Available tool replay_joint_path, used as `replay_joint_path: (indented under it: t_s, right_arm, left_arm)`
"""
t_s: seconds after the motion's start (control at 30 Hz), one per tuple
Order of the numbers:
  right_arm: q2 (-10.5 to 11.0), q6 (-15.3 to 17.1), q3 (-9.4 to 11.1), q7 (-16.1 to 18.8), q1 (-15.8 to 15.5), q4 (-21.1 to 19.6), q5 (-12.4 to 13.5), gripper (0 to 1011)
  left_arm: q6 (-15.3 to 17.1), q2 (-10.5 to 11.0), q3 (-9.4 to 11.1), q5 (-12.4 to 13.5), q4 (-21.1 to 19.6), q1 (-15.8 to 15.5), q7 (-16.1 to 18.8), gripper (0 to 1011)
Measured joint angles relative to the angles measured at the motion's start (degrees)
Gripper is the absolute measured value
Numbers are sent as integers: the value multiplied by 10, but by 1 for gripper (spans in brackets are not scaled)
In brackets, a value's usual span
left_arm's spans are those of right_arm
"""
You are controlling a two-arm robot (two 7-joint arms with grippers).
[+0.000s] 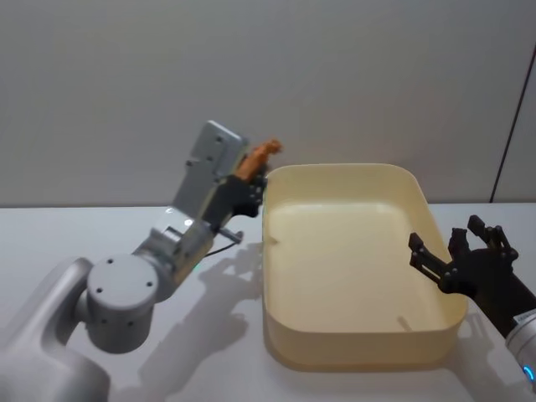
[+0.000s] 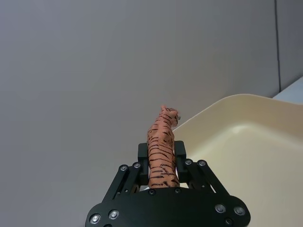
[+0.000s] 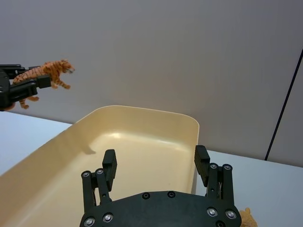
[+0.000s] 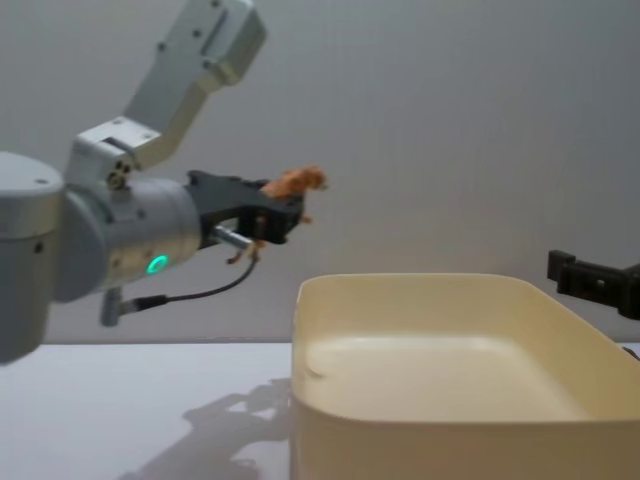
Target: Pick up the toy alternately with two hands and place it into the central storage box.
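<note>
A white counter (image 1: 75,234) is spread across the scene, backed by a plain grey wall. On it, towards the robot's right of centre, the central storage box (image 1: 360,350) is set: a large cream-yellow tub with rounded corners, its smooth floor laid open to the head view.

The thick silver-grey left arm (image 1: 126,293) is raised from the near left and angled up towards the far left corner of the box; a green ring light (image 4: 157,264) is lit on it in the chest view. At its end the left gripper (image 1: 249,180) is clenched on a toy tiger (image 4: 295,182), orange with black stripes. The tiger is gripped around its hindquarters, with its head pointed away from the gripper, and is held well above the counter, higher than the box's rim and close to that far left corner.

The right gripper (image 3: 155,161) is held low at the box's right wall, about midway along it, its slim black fingers spread apart with nothing between them.

A small tan object (image 3: 247,218) is partly seen on the counter beside the right gripper; what it is cannot be told.
</note>
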Motion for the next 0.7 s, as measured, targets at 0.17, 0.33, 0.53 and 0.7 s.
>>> replay_joint_path:
  t_s: [0.17,0.33,0.53,0.7]
  right_arm:
    - [0,0,0,0,0,0,0,1001]
    - [0,0,0,0,0,0,0,1001]
    - [0,0,0,0,0,0,0,1001]
    - [0,0,0,0,0,0,0,1001]
  left_arm:
    - [-13,-19,9,22,29,-23,-39,294]
    - [-27,-37,19,42,66,-47,-67,294]
    - [-41,-56,28,62,104,-70,-93,363]
    - [-49,-66,33,72,126,-82,-106,545]
